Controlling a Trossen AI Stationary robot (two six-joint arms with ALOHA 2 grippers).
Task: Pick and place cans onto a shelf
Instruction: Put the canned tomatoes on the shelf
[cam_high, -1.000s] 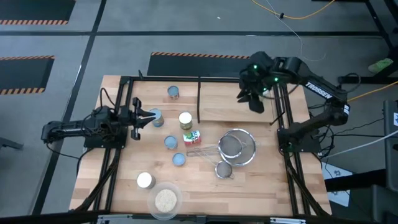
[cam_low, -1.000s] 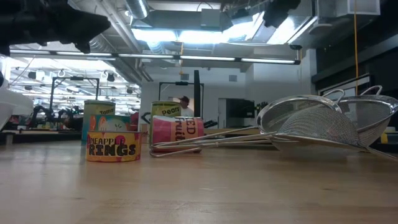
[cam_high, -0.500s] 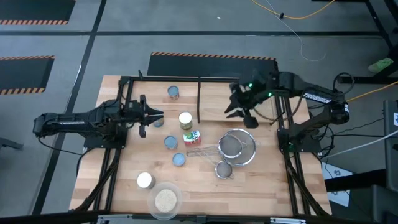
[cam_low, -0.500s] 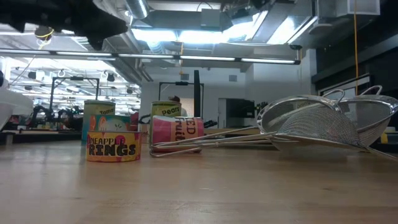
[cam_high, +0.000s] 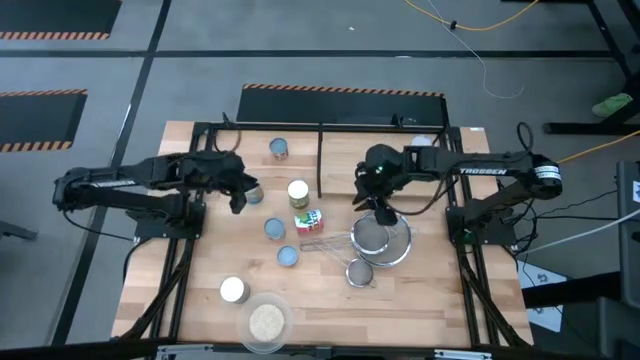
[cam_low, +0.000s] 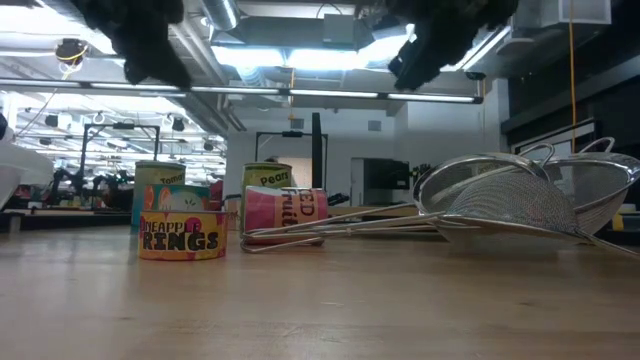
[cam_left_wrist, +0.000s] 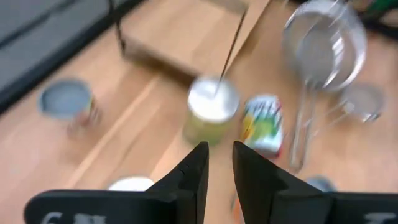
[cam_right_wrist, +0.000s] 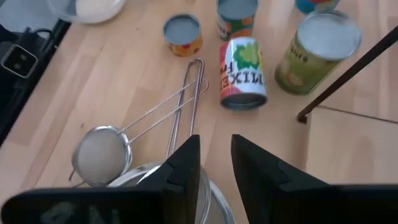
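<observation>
Fallen can (cam_high: 308, 221) lying mid-tabletop, long axis parallel to shelf (cam_high: 385, 165); nearer right gripper (cam_high: 376, 200), narrowly parted, empty. Left gripper (cam_high: 240, 192) likewise, beside upright cans.

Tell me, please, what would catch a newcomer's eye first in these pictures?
Probably the cluster of cans at mid-table, one can lying on its side beside the strainer handles. Next, the nested wire strainers right of them, with the right gripper above their rim. The shelf at the far edge has a can at its right end.
</observation>
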